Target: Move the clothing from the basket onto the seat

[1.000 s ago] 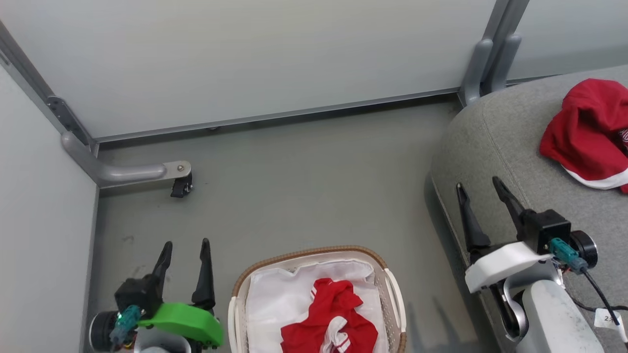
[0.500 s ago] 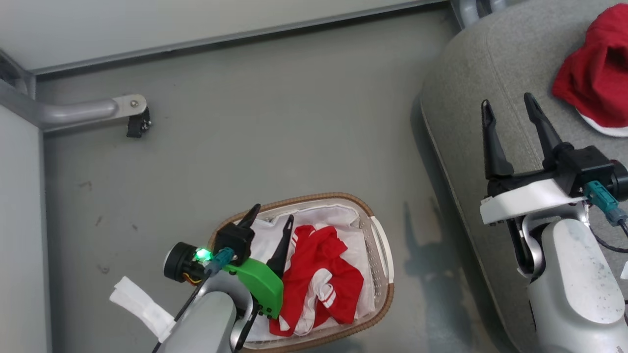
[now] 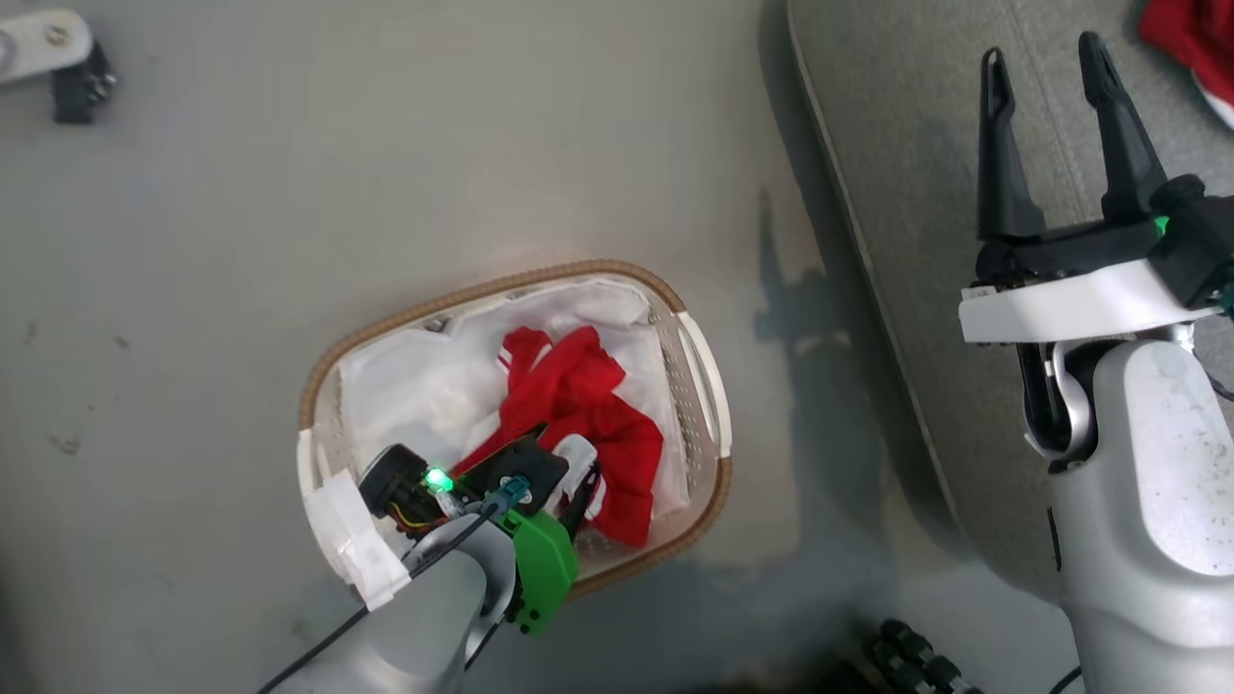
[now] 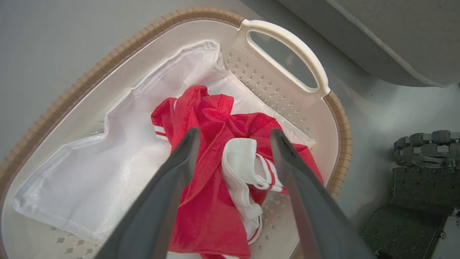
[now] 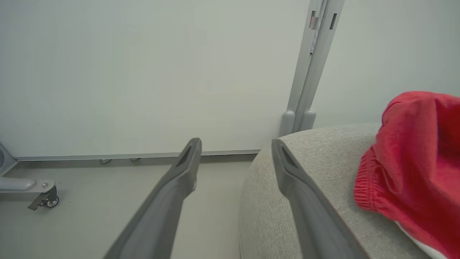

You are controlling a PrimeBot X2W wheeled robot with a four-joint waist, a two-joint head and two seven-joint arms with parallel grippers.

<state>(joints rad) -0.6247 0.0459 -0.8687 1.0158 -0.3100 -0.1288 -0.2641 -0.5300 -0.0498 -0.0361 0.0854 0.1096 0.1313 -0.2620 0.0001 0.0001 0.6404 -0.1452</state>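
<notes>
The basket (image 3: 482,289) stands on the grey floor with red clothing (image 3: 578,400) bunched on its white liner (image 3: 424,386). My left gripper (image 3: 576,492) reaches down into it. In the left wrist view the left gripper (image 4: 234,133) is open, its fingers astride the red clothing (image 4: 215,118) and its white trim, holding nothing. The basket's brown rim (image 4: 107,68) curves around. My right gripper (image 3: 1051,77) stands open and empty over the edge of the grey seat (image 3: 916,145). Another red garment (image 3: 1195,39) lies on the seat (image 5: 305,172), beside the right gripper (image 5: 236,144).
A caster on a metal bracket (image 3: 58,58) sits at the far left of the floor. A dark ribbed part (image 3: 916,655) lies on the floor close to the basket and seat. Pale wall panels with a grey post (image 5: 309,72) stand behind the seat.
The head camera has tipped down, shifting the whole picture. My left gripper went from the floor beside the basket to over it and down onto the red clothing. The right gripper stayed open.
</notes>
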